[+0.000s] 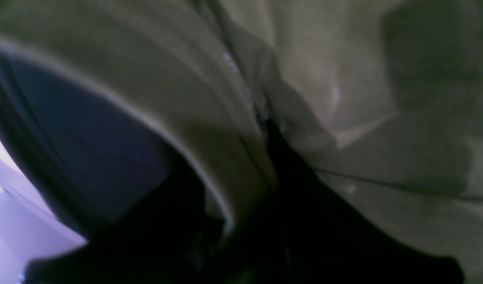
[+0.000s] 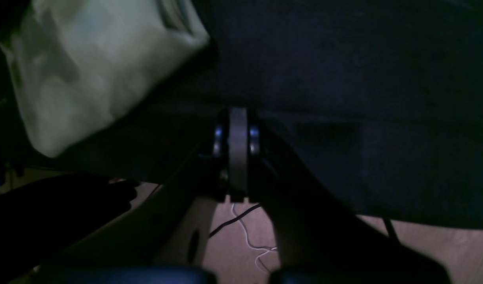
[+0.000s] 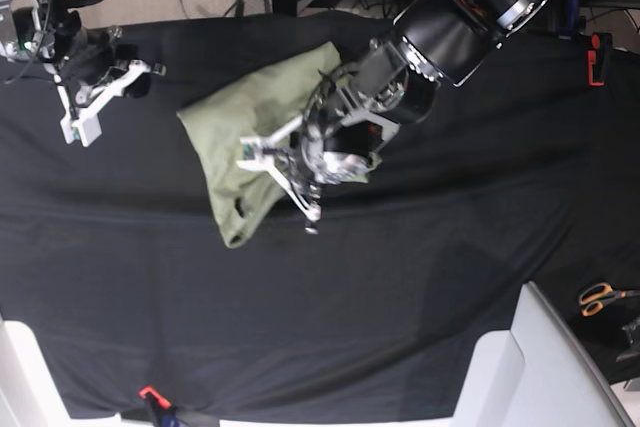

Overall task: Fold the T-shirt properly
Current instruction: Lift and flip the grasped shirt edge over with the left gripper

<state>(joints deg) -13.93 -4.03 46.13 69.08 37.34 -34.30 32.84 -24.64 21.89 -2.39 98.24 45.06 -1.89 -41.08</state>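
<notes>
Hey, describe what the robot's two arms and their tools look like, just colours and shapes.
Both arms are black. The left arm is a thick black cylinder with a silver ring; its left tool has white angular fingers. The right tool is also white-fingered, on a black wrist trailing black cables.

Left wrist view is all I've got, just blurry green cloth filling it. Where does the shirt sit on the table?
Observer: The T-shirt lies bunched, upper middle of the black cloth surface in the base view.
Operator: Where's my left gripper?
Observer: The left gripper is at the shirt's near edge, seemingly pinching fabric.
Operator: And the other arm?
Observer: The right gripper is shut and empty, off to the side, clear of the shirt.
</notes>
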